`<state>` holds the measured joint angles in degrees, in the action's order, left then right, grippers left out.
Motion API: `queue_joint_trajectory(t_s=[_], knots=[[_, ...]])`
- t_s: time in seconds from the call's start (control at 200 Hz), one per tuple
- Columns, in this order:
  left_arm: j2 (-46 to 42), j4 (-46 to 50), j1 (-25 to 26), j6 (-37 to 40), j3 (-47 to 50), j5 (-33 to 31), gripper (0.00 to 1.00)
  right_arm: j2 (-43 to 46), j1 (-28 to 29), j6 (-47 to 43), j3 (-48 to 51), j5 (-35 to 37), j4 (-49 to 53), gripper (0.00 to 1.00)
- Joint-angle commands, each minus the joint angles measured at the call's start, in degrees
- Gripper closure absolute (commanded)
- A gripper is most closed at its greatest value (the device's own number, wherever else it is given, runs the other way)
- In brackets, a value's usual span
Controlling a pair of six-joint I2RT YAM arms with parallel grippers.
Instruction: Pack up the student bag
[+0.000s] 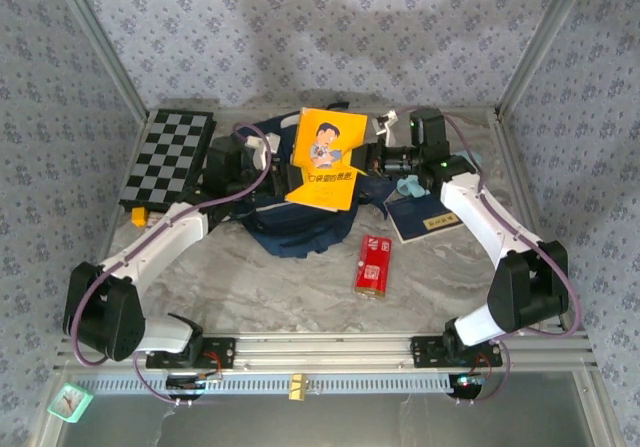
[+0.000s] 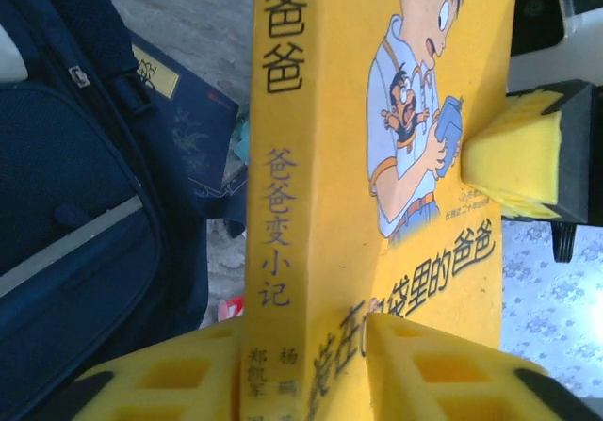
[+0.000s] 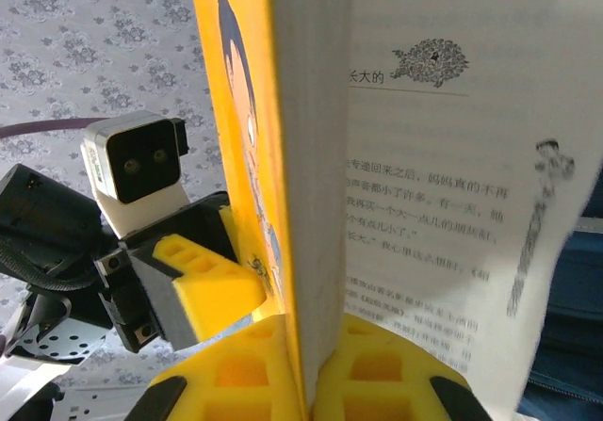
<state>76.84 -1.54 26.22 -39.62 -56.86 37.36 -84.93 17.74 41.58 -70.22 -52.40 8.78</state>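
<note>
A yellow book (image 1: 325, 157) with a cartoon cover is held upright over the student bag (image 1: 300, 229), a navy backpack lying at the middle back of the table. My left gripper (image 1: 264, 151) is shut on the book's spine edge; up close its yellow pads (image 2: 301, 346) press the spine and the cover (image 2: 358, 157), with the bag (image 2: 66, 251) to the left. My right gripper (image 1: 372, 153) is shut on the opposite edge, pads (image 3: 316, 364) clamping cover and pages (image 3: 311, 157), one loose page bending right. The left gripper's fingers (image 3: 207, 284) show beside the cover.
A black-and-white checkerboard (image 1: 170, 162) lies at the back left. A red packet (image 1: 373, 265) rests in front of the bag, and a dark blue notebook (image 1: 425, 217) lies under the right arm. Metal frame posts and patterned walls bound the table.
</note>
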Motion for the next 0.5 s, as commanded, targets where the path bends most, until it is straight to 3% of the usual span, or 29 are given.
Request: queue_joint_trajectory(t_s=[0.0,0.145,0.25,0.36,0.44,0.495], knots=[[-2.55,-2.81,1.78,-1.77,-2.72,1.86,0.74,-0.18,-0.57,-1.46,-0.27,-1.66,-1.03,1.00],[-3.79,-3.37,3.37,-2.28,-2.46,-0.32,0.87,-0.26,-1.71,-2.47,-0.11,-1.62,0.75,1.00],[-3.67,-3.85,3.45,-3.89,-3.27,-1.25,0.98,0.05,-2.54,-2.70,0.02,-1.73,2.20,0.88],[-3.63,-6.17,3.56,-6.51,-3.86,-2.38,1.00,1.11,-3.53,-3.44,0.77,-0.16,5.34,0.65],[-3.47,-8.79,3.66,-9.08,-4.25,-3.59,1.00,1.81,-4.58,-1.90,3.38,0.23,5.66,0.36],[-3.25,-10.29,3.82,-10.78,-4.81,-4.09,1.00,2.26,-5.14,0.24,5.31,-0.84,3.80,0.22]])
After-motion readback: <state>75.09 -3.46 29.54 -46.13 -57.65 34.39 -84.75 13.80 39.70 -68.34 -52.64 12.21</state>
